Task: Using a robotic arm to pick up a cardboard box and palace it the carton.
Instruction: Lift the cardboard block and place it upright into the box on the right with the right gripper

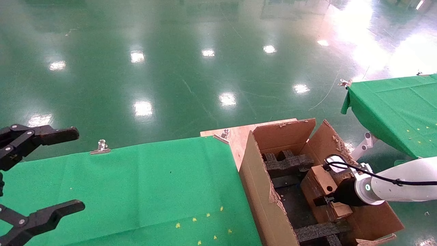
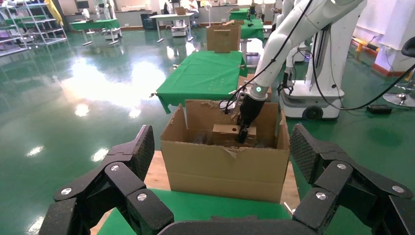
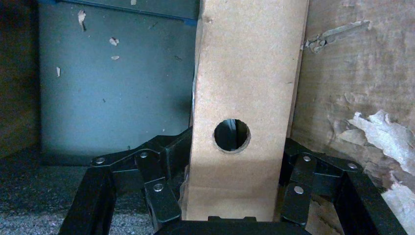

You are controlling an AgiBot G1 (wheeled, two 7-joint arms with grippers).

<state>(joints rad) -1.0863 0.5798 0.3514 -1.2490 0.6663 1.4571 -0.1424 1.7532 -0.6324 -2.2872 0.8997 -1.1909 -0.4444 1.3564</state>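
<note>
The large brown carton point(image 1: 259, 191) with torn flaps stands at the right end of the green-covered table. The white robotic arm point(image 1: 399, 184) reaches into it from the right. My right gripper point(image 1: 327, 200) is shut on the small cardboard box point(image 1: 321, 186) and holds it tilted inside the carton, near the carton's right wall. In the right wrist view the fingers point(image 3: 169, 156) press both sides of the box point(image 3: 244, 73) below its round hole. The left wrist view shows the box point(image 2: 226, 133) inside the carton point(image 2: 227, 169). My left gripper point(image 1: 76, 169) is open and empty at the far left.
Black foam inserts point(image 1: 288, 162) lie inside the carton. A green cloth point(image 1: 143, 191) covers the table, held by metal clips point(image 1: 100, 147). A bare wooden corner point(image 1: 235, 135) shows behind the carton. A second green-covered table point(image 1: 399, 109) stands at the right.
</note>
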